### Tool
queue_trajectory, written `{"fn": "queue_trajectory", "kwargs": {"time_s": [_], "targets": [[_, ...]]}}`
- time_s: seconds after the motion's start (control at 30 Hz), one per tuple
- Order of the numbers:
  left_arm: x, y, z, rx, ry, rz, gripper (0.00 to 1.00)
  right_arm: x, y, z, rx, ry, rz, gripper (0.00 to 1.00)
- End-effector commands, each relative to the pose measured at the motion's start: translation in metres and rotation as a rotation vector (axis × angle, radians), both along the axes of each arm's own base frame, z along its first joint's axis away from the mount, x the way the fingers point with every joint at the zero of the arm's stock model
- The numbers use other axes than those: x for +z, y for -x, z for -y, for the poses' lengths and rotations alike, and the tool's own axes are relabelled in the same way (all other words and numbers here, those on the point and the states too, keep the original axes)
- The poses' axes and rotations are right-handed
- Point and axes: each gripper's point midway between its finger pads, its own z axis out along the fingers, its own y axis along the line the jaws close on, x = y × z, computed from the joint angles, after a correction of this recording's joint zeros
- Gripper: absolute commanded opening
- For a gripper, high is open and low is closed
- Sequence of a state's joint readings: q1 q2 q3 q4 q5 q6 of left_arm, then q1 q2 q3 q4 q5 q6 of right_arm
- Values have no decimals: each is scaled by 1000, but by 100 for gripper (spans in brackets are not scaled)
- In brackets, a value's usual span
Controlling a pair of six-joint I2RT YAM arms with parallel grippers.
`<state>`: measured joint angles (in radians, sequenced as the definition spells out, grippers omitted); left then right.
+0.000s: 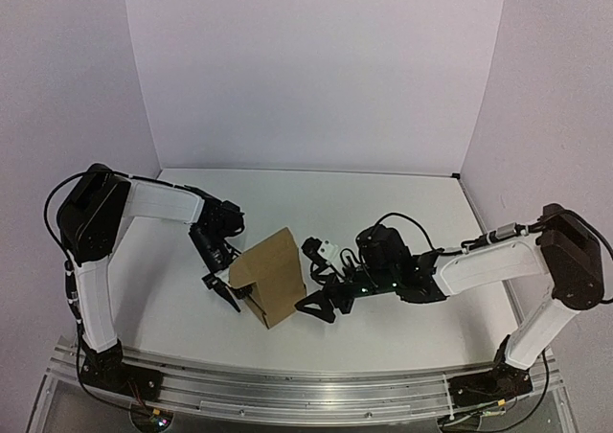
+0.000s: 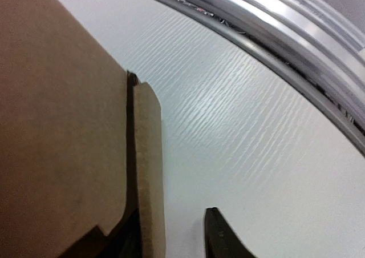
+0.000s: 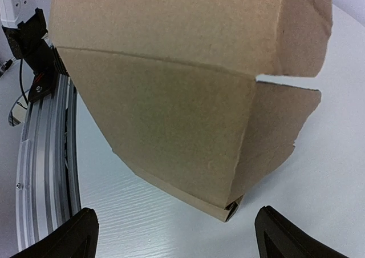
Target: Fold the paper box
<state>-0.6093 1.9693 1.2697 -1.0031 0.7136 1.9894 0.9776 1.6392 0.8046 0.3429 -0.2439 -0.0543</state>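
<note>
The paper box is a brown cardboard piece, partly folded and standing upright in the middle of the table. My left gripper is at its left side, low by the table. In the left wrist view the box fills the left half and one thin flap stands between my left gripper's fingers. The right finger is apart from that flap, so the gripper is open. My right gripper is just right of the box, open wide. The box's lower corner lies ahead of the right gripper, untouched.
An aluminium rail runs along the near table edge, also seen as the rail in the left wrist view and the rail in the right wrist view. White walls enclose the back and sides. White table surrounds the box.
</note>
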Motion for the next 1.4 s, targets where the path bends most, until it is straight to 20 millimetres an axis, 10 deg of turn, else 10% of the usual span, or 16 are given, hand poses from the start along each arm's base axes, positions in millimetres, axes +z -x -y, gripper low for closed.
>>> {"fn": "queue_trajectory", "kwargs": {"time_s": [0.0,0.77,0.97,1.17,1.37], "targets": [[4,-27,7,-181,154,262,44,35,-17,-21,-1,-97,122,97],[69,-65,-13,-19,270,389,68,24,-26,-36,14,-81,128,95],[70,-80,-45,116,252,405,70,26,-26,-36,24,-84,144,95],[116,-87,-46,421,319,264,69,23,-28,-37,18,-78,140,91],[158,5,-52,537,353,-143,27,20,-35,-43,-10,-87,122,83]]}}
